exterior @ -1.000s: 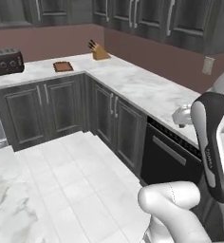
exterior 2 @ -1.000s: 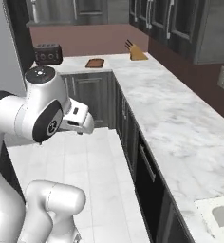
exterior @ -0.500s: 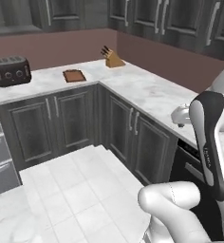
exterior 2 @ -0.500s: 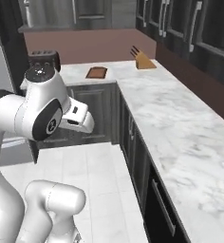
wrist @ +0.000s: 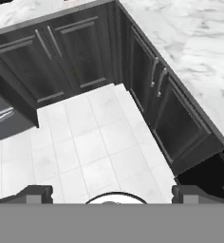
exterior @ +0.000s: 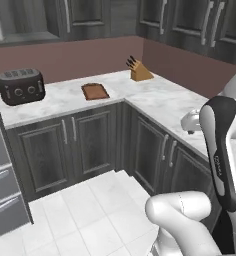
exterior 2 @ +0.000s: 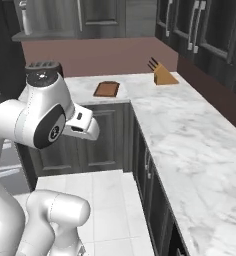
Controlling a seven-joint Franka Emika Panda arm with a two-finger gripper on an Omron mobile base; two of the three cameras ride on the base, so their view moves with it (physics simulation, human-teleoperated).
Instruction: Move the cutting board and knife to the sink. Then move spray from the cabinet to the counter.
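1. A simulated kitchen corner: the cutting board [exterior: 95,91] lies flat on the white marble surface [exterior: 155,100], between the dark toaster [exterior: 21,85] and the tan knife block [exterior: 138,71], apart from both
2. The end effector [wrist: 111,192] hangs above the tiled floor [wrist: 85,142] in front of the lower cabinets [wrist: 76,52], its two dark tips spread wide apart in the hand view with nothing between them
3. The board is well away from the end effector, at the far stretch of the surface near the back wall; the arm is folded close over the base
4. At the upper left of the right base view, a pale bottle that is probably the spray [exterior 2: 24,15] stands on the shelf of the wall cabinet [exterior 2: 97,15]; it is too small to be sure
5. No loose knife can be made out on or beside the board at this size, and the sink is not seen, so neither can be placed
6. Judged risk: the board lies flat and low, so a descent that is slightly off could push it along the marble instead of taking hold of its rim
7. Judged risk: the block's dark-handled knives could be mistaken for the single knife the task wants
8. Judged risk: a reach begun from this far out may overstretch the arm or graze the edge of the surface
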